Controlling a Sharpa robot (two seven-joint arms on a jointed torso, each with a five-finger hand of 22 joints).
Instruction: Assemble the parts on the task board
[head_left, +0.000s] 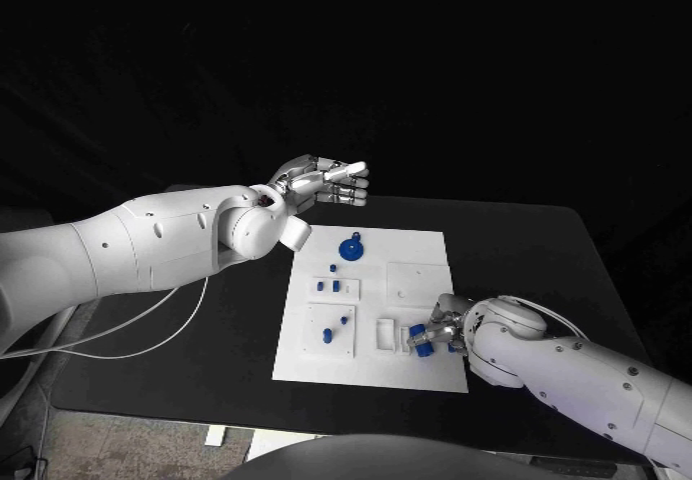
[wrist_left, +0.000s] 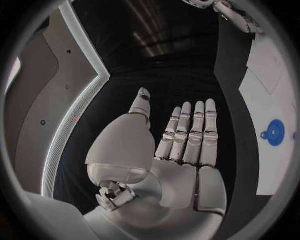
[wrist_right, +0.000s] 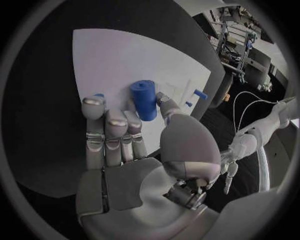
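Observation:
The white task board lies in the middle of the black table. My right hand is at the board's near right corner and pinches a blue cylinder between thumb and fingers, just above the board. In the head view the cylinder shows blue at the fingertips. My left hand hangs in the air beyond the board's far left corner, its palm flat, its fingers straight, holding nothing. A round blue disc part sits on the board's far side.
Small blue parts stand in the board's left column, with another pair nearer me. Two little blue pegs show past the cylinder. A white cable hangs in the air from my left arm. Bare black table surrounds the board.

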